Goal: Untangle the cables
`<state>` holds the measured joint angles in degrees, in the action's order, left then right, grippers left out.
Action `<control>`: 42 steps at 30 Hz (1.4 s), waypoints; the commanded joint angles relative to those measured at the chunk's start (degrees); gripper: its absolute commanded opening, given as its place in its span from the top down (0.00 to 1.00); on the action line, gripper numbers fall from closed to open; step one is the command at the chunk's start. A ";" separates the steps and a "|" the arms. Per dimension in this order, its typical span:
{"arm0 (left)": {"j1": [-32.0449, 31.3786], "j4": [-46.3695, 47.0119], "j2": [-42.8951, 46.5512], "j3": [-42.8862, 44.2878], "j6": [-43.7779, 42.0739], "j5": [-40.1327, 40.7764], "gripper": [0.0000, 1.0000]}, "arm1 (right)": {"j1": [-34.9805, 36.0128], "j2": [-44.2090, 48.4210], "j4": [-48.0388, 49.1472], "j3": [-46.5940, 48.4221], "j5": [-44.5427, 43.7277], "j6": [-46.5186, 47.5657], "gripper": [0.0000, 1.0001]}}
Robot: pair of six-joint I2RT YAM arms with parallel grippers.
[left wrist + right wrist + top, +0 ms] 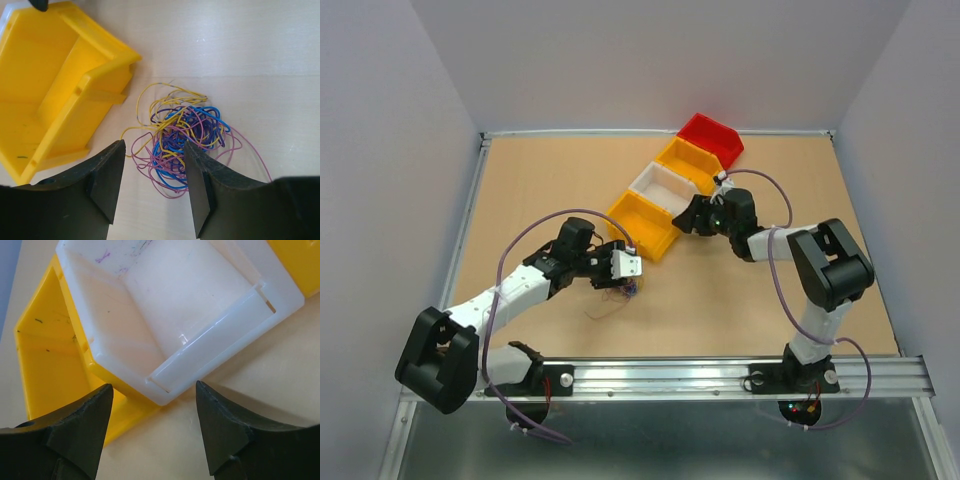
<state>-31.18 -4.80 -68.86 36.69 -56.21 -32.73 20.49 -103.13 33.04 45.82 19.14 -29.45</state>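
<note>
Yellow, blue and pink-purple cables (186,140) lie in one loose wad on the table (540,190), just beside the open front of the yellow bin (55,85) and not inside it. Strands cross and loop through one another and only one pink free end is plainly separated, so I judge the untangling not yet done.

Left claw (152,187) hangs over the near edge of the wad with its jaws parted to a middling width and nothing held. One of its fingers (197,185) overlaps the blue loops in the wrist view; whether it touches them cannot be told. Right claw (152,427) is well apart from the wad, above the corner where the white bin (180,305) meets the yellow bin, with jaws wide and empty.

Risks noted:

1. Closing the left claw where it hangs would likely gather several strands at once. A lift would then raise the whole wad and pull the crossings tighter.
2. The wires are very thin. They may slip between the pads or lie flat beneath the fingertips, so the claw closes on nothing.
3. Long pink loops trail out beyond the wad. A descending finger could snag one and drag the mass sideways.
4. The wad sits near the yellow bin, so a pull that way could catch strands on its lip.
5. Nothing anchors the wad while the right claw is away, so the wad would simply follow any single pull.
6. The right claw is close above the bin walls, and a careless descent could knock either bin.
</note>
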 commanded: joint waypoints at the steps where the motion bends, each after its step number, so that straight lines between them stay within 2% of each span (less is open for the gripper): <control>1: -0.46 -1.70 1.28 2.60 -1.27 -1.20 0.39 | 0.51 -3.55 5.55 8.74 1.95 -2.01 0.28; 5: -0.55 -2.50 -0.22 3.21 -1.45 -0.49 0.39 | 0.51 -8.05 5.11 16.13 2.40 -2.19 0.27; 8: -0.46 -2.59 -0.05 3.22 -1.54 0.03 0.40 | 0.51 -5.51 5.28 13.95 1.79 -1.49 0.22; 9: -0.64 -2.59 0.13 3.13 -1.45 0.12 0.40 | 0.51 -2.72 5.20 11.68 1.35 -0.70 0.16; 10: -0.64 -2.59 0.30 3.13 -1.36 0.30 0.40 | 0.51 -0.95 5.20 10.18 0.47 -0.26 0.14; 17: -1.16 -2.50 -0.22 2.86 -0.75 5.21 0.44 | 0.51 15.57 1.60 -1.43 -1.91 3.78 0.11; 20: -1.17 -4.16 2.32 2.69 -0.74 6.54 0.41 | 0.51 21.54 -0.86 -5.29 -3.22 5.28 0.06; 24: -1.34 -6.27 3.03 2.95 -1.10 5.75 0.37 | 0.51 26.47 -4.73 -8.02 -5.16 6.69 0.04; 27: -1.78 -6.63 0.14 3.65 -0.31 6.45 0.37 | 0.51 28.86 -6.14 -9.69 -5.42 7.22 0.04; 30: -2.39 -6.63 -3.99 4.71 0.13 7.94 0.45 | 0.51 31.41 -6.49 -11.72 -5.16 7.30 0.04; 33: -3.71 -6.36 -7.60 5.67 1.10 9.35 0.66 | 0.51 33.17 -6.76 -12.78 -4.72 7.39 0.04; 34: -4.06 -6.36 -8.56 6.29 1.79 9.53 0.83 | 0.51 34.13 -6.84 -13.30 -4.63 7.57 0.04; 35: -4.15 -6.54 -8.66 6.73 2.24 9.01 0.94 | 0.51 34.49 -7.19 -13.48 -4.37 7.74 0.04; 36: -4.24 -6.71 -8.57 7.17 2.68 8.39 1.00 | 0.51 34.92 -7.37 -13.65 -4.11 7.92 0.05; 39: -5.90 -8.03 -5.95 10.06 4.96 3.05 1.00 | 0.51 37.38 -8.07 -14.44 -0.79 10.11 0.05; 42: -8.01 -8.47 -4.97 12.61 6.54 1.18 1.00 | 0.51 39.67 -7.99 -15.85 3.61 12.39 0.06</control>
<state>-36.56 -12.78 -77.54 44.18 -52.88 -26.09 20.71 -67.26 24.40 32.29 16.69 -21.10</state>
